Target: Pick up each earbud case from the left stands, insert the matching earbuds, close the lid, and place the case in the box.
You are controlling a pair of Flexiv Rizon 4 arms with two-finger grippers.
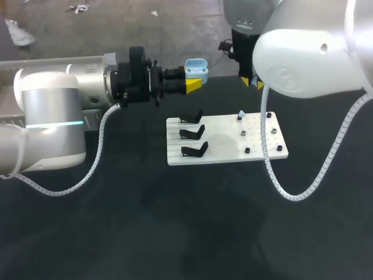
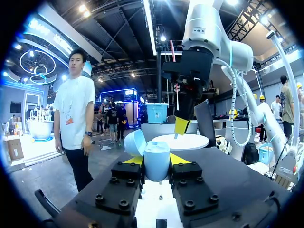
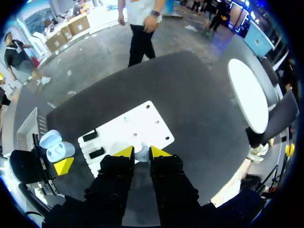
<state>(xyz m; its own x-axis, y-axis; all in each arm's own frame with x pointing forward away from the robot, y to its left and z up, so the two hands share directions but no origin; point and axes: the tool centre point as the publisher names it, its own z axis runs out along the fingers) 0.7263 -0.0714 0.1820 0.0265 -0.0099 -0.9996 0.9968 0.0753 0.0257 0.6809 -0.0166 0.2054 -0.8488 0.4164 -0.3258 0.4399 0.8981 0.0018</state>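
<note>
Left gripper (image 2: 156, 160) clenched on open earbud case (image 1: 196, 67), upper centre of head view | right gripper (image 1: 254, 83) pinching an earbud (image 3: 141, 154), upper right | case lies leftward, well apart, lid raised.

Head view looks down from behind, right wrist from above, sharing the white board (image 1: 224, 146); left wrist faces level.

I count one earbud case (image 1: 196, 66), two earbuds (image 1: 240, 114), one white board (image 1: 224, 137), three stands (image 1: 192, 133) at its nine o'clock, six pegs (image 1: 274, 132).
</note>
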